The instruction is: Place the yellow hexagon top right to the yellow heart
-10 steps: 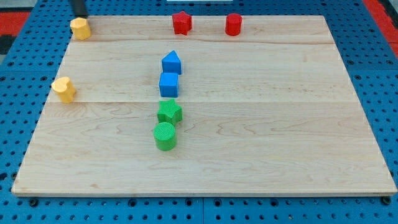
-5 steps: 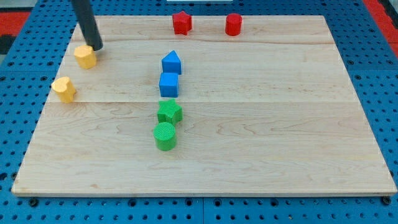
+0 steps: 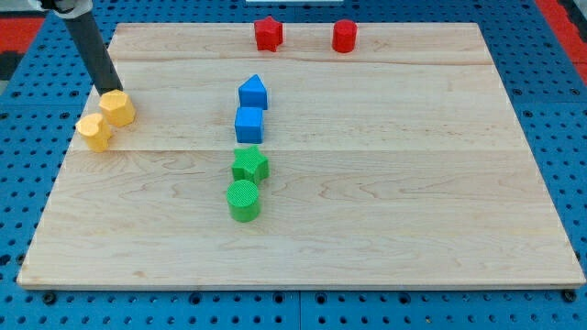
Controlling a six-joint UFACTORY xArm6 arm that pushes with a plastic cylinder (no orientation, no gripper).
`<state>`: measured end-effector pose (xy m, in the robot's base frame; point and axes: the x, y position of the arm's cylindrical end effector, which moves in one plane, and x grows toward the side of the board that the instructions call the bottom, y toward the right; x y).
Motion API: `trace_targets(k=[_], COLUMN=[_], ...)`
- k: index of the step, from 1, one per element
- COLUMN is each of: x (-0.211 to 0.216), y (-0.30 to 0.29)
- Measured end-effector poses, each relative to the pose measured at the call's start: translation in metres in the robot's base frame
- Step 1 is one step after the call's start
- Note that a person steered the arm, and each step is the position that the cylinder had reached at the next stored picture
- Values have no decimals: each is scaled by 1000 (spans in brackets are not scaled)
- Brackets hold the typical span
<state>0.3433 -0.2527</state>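
The yellow hexagon (image 3: 117, 108) sits near the board's left edge, touching or nearly touching the yellow heart (image 3: 94, 132), which lies just below and to its left. My tip (image 3: 111, 91) is at the hexagon's upper left edge, right against it. The dark rod slants up toward the view's top left.
A blue house-shaped block (image 3: 253, 93) and a blue cube (image 3: 249, 125) stand mid-board above a green star-like block (image 3: 249, 166) and a green cylinder (image 3: 244, 200). A red star (image 3: 268, 34) and a red cylinder (image 3: 344, 36) are at the top edge. The wooden board (image 3: 413, 183) lies on a blue pegboard.
My tip has pushed the yellow hexagon from the board's top left corner down to the upper right of the yellow heart. The heart and the other blocks have not moved.
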Motion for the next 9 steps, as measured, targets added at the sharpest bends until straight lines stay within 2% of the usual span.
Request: trace_targets(k=[5, 6, 7, 9], x=[14, 7, -7, -7], y=[8, 69, 88, 95])
